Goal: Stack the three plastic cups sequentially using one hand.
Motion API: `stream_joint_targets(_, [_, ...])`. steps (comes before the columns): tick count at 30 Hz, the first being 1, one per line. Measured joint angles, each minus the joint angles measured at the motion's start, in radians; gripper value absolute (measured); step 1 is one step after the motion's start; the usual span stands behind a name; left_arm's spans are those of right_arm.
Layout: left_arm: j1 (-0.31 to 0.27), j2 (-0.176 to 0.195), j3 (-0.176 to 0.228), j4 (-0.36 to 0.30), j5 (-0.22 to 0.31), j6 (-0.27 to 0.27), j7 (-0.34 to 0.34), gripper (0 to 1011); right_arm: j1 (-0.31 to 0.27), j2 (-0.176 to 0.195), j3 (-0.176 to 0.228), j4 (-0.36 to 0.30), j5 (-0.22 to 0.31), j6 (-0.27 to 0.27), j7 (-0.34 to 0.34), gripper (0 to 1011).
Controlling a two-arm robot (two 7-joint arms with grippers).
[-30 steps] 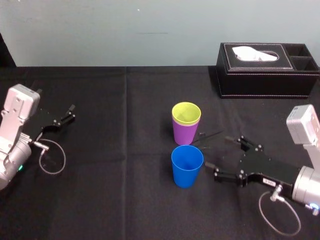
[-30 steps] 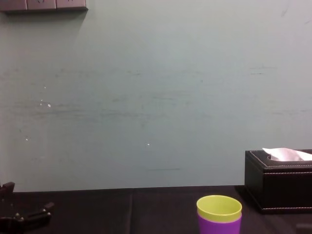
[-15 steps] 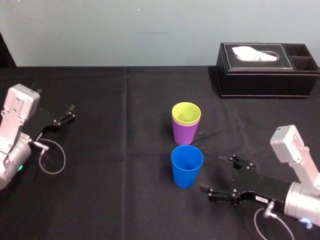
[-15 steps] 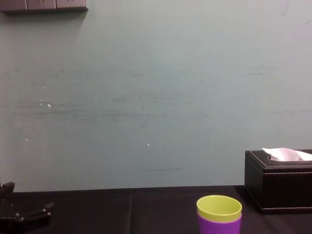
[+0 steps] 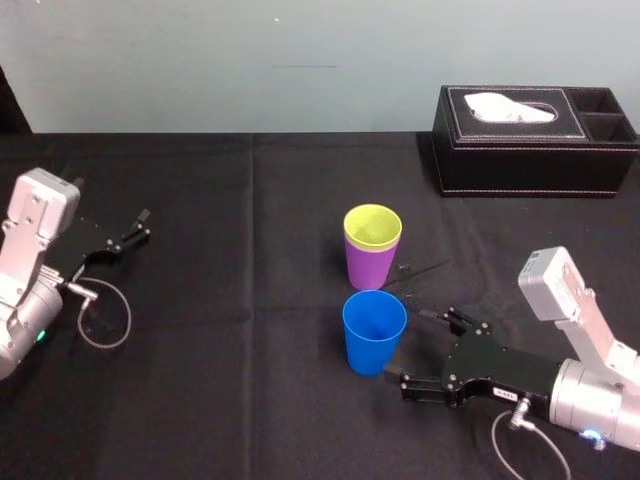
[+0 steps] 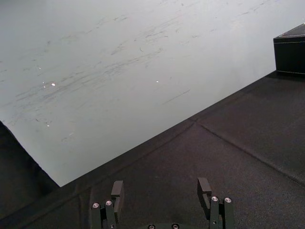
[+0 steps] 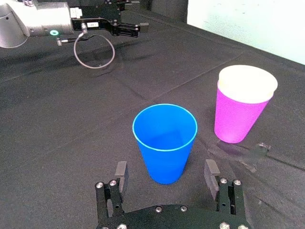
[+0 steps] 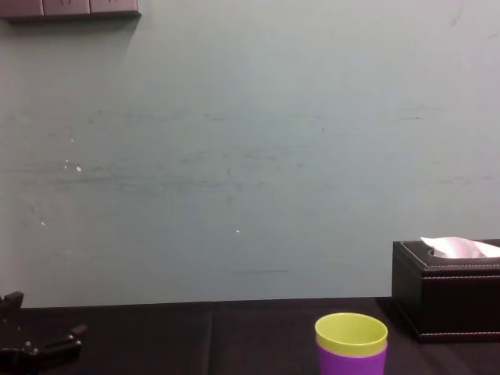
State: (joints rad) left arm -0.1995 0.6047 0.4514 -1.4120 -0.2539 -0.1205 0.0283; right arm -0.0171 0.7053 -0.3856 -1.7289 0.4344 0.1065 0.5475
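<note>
The lime yellow-green cup sits nested inside the purple cup at mid-table. The blue cup stands upright just in front of them, apart. My right gripper lies low on the cloth at the blue cup's right side, open, fingertips level with the cup's edge. In the right wrist view the blue cup stands at the mouth of the open gripper, neither finger touching it, and the purple cup stands beyond. My left gripper is parked at far left, open.
A black leather tissue box stands at the back right by the wall. The black tablecloth covers the whole table. A loop of cable lies by the left arm. The chest view catches the nested cups and the tissue box.
My right gripper dropped back toward the table's front, then slid left toward the blue cup, staying open. The cups and the left arm have not moved.
</note>
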Motion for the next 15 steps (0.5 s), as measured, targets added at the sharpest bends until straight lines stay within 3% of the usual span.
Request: stream_joint_targets(15, [0.000, 0.000, 0.000, 0.000, 0.000, 0.000, 0.000, 1011, 0.058, -0.034, -0.034, 0.037, -0.004, 0.014, 0.002, 1003])
